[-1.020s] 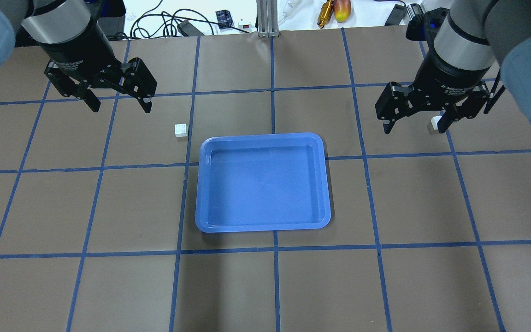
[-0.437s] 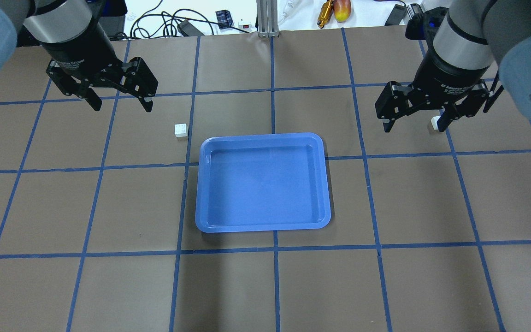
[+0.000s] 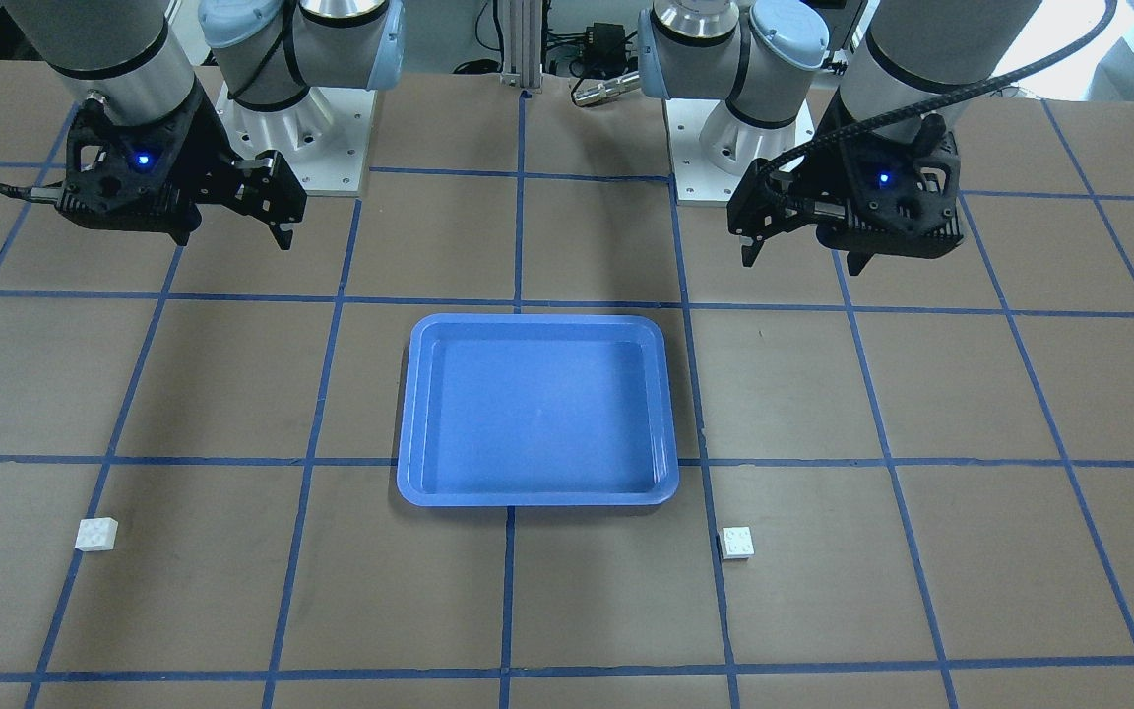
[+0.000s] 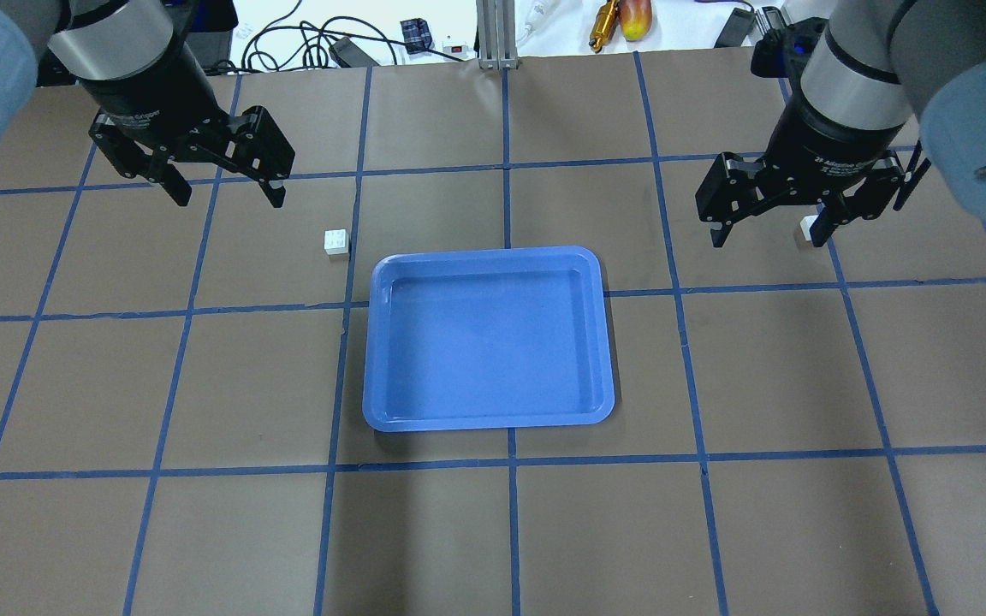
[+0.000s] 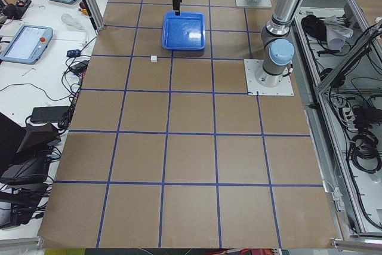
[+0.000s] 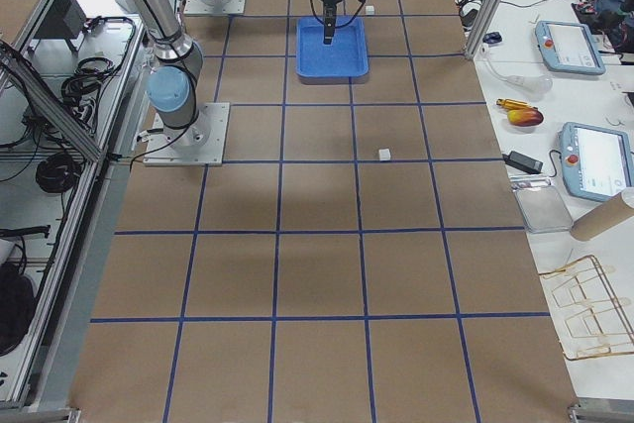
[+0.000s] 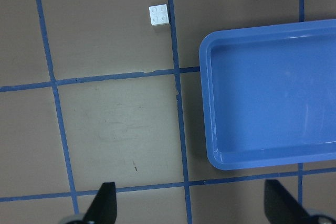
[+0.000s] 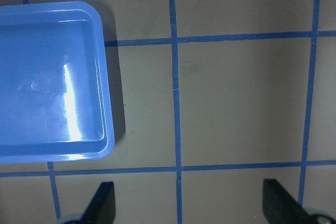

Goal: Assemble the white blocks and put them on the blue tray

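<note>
The blue tray (image 4: 368,402) lies empty at the table's middle, also in the front view (image 3: 404,478). One white block (image 4: 336,242) sits on the table just beyond the tray's far left corner; it also shows in the front view (image 3: 736,543) and the left wrist view (image 7: 159,15). The other white block (image 4: 804,228) sits far right, partly hidden behind a finger of my right gripper; the front view (image 3: 95,534) shows it whole. My left gripper (image 4: 226,202) hangs open and empty above the table, left of the first block. My right gripper (image 4: 767,243) hangs open and empty, high over the table.
Brown table cover with a blue tape grid. Cables, a plug and tools lie beyond the far edge (image 4: 330,43). The arm bases (image 3: 291,148) stand at the near side. A table with tablets (image 6: 570,47) runs along the far side.
Both grippers have drifted only slightly, the left a little toward the far edge, the right a little to the left. Blocks and tray have not moved.
</note>
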